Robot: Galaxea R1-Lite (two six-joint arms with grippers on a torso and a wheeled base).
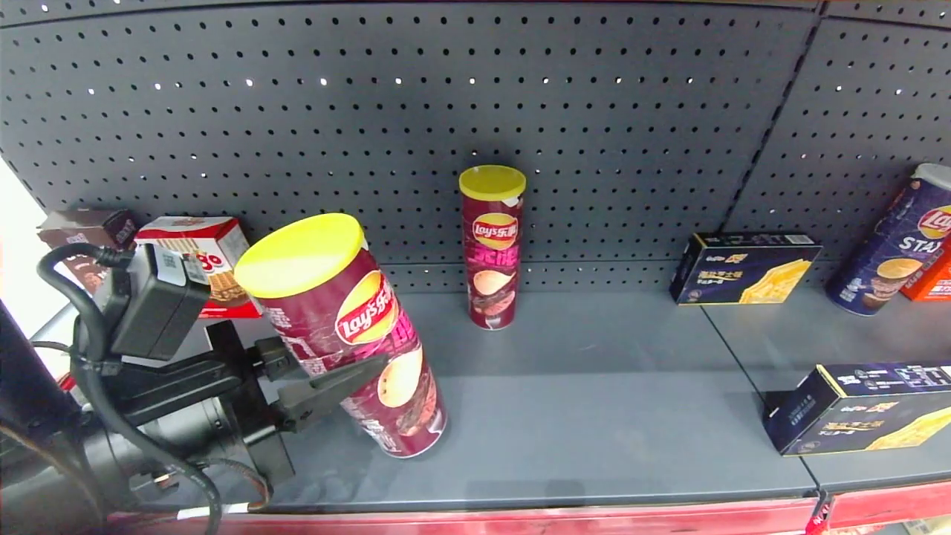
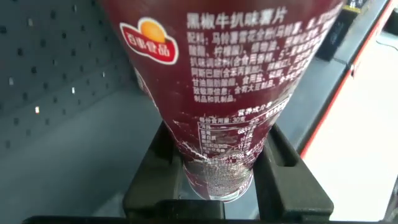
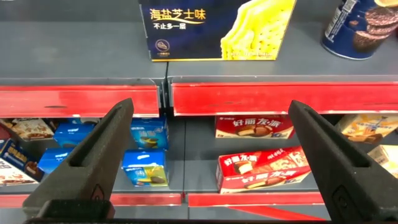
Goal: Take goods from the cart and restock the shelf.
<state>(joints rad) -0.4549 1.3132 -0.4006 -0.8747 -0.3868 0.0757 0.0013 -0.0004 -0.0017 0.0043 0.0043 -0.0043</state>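
My left gripper [image 1: 316, 375] is shut on a maroon chip can [image 1: 349, 334] with a yellow lid. The can leans toward the left, and its base is at or just above the grey shelf board [image 1: 594, 416]; I cannot tell which. In the left wrist view the can [image 2: 224, 87] sits between the black fingers [image 2: 286, 168] of the left gripper [image 2: 221, 171]. A second identical can [image 1: 491, 249] stands upright against the pegboard at the back. My right gripper [image 3: 214, 162] is open and holds nothing, in front of the red shelf edge [image 3: 261, 99].
A red-and-white box [image 1: 212, 260] and a brown box [image 1: 85, 234] stand at the back left. Dark-blue cracker boxes [image 1: 743, 267] [image 1: 862, 409] and a blue can [image 1: 899, 245] occupy the right. Bare shelf lies between the cans and these boxes. Lower shelves hold several boxes [image 3: 255, 127].
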